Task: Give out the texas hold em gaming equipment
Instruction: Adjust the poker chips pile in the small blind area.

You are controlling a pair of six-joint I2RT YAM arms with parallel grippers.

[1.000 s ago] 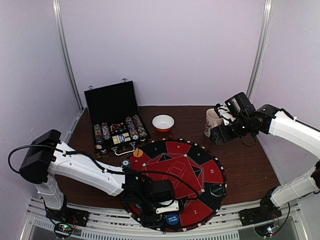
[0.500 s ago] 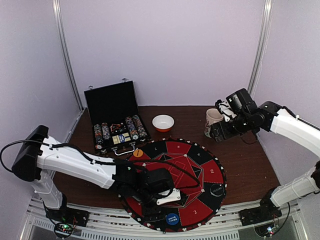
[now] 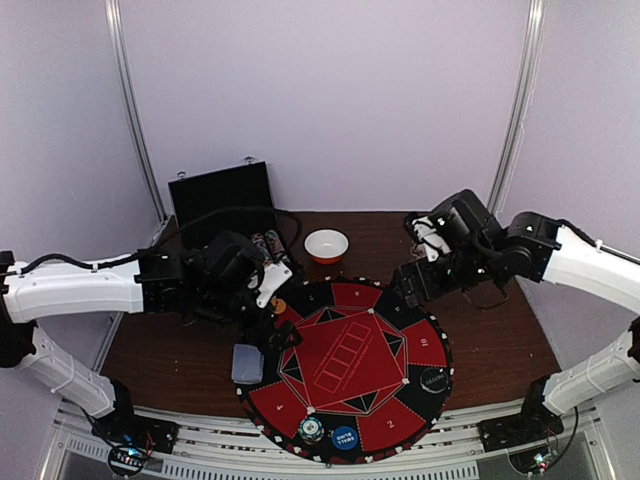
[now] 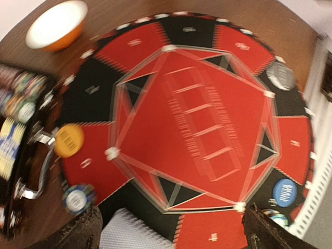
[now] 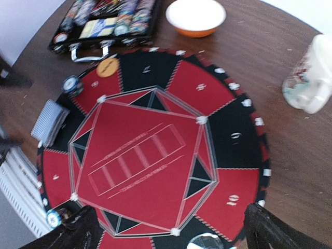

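While the left claw (image 4: 171,223) is hanging spread wide beside the briefcase (image 3: 220,205), the right claw (image 5: 170,215) is gaping just as wide above the round mat's (image 3: 345,350) far right. A grey-backed card deck (image 3: 246,363) is lying at the mat's left edge; an orange disc (image 3: 278,305) and a blue disc (image 3: 344,437) are sitting on its rim.

Red-and-black numbered mat (image 3: 345,365), grey-blue card deck (image 3: 246,363), orange disc (image 5: 108,67), blue disc (image 3: 344,437), white bowl (image 3: 326,244) with orange outside.
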